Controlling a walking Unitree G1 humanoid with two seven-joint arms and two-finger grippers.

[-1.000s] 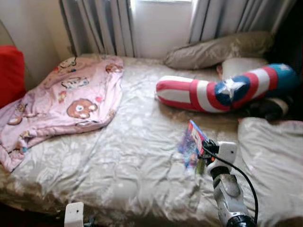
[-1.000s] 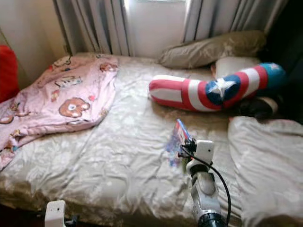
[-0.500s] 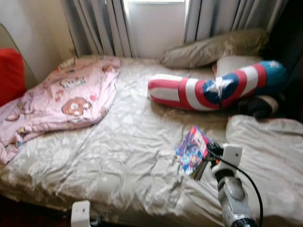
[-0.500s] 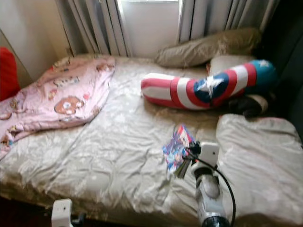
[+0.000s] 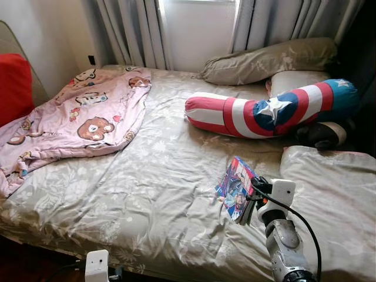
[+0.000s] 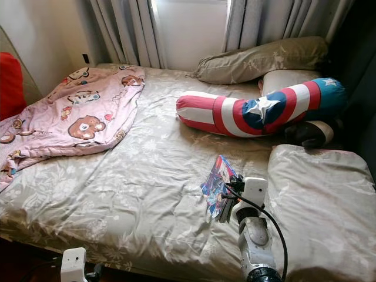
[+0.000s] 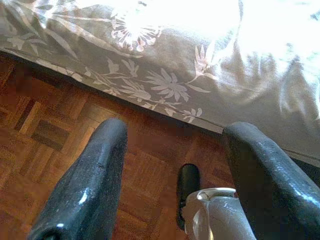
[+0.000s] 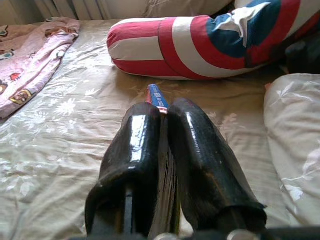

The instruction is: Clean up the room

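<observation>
Lowering over the bed, my right gripper clenched the comic book, previously steeper; left gripper idle, released.

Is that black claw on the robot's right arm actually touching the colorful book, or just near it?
Touching. In the right wrist view the right gripper has its two black fingers pressed against both sides of the thin book, no gap.

Grey curtains hang behind the bed; something red, perhaps a cushion, stands beside it.
</observation>
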